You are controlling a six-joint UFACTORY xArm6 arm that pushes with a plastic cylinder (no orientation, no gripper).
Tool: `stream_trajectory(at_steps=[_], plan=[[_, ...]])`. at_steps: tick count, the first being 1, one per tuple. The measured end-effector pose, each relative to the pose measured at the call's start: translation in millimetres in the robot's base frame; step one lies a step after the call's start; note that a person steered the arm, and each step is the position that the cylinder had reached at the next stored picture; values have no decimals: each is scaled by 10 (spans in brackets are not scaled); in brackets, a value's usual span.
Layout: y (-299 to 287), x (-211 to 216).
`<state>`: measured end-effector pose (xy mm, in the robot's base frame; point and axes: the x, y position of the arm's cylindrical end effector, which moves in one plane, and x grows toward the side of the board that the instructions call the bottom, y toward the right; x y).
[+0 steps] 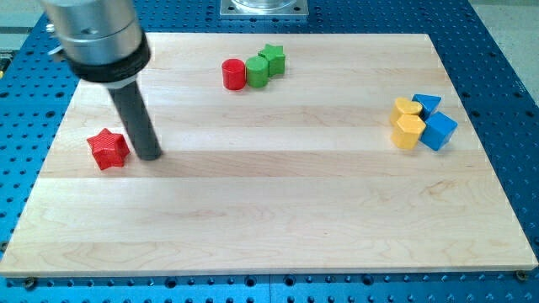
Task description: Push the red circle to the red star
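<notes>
The red circle (233, 74) stands near the view's top, left of centre, touching a green circle (257, 71). The red star (108, 149) lies at the view's left on the wooden board (278, 202). My tip (149, 155) rests on the board just right of the red star, very close to it or touching it; I cannot tell which. The tip is far to the lower left of the red circle.
A green star (273, 59) sits against the green circle at its upper right. At the view's right is a cluster: two yellow blocks (408, 129), a blue triangle (427, 104) and a blue block (439, 131). The board lies on a blue perforated table.
</notes>
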<state>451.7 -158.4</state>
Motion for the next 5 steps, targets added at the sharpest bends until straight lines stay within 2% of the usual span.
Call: stream_trajectory(at_steps=[3, 4, 5], plan=[[-519, 66], [119, -391], [1093, -760]])
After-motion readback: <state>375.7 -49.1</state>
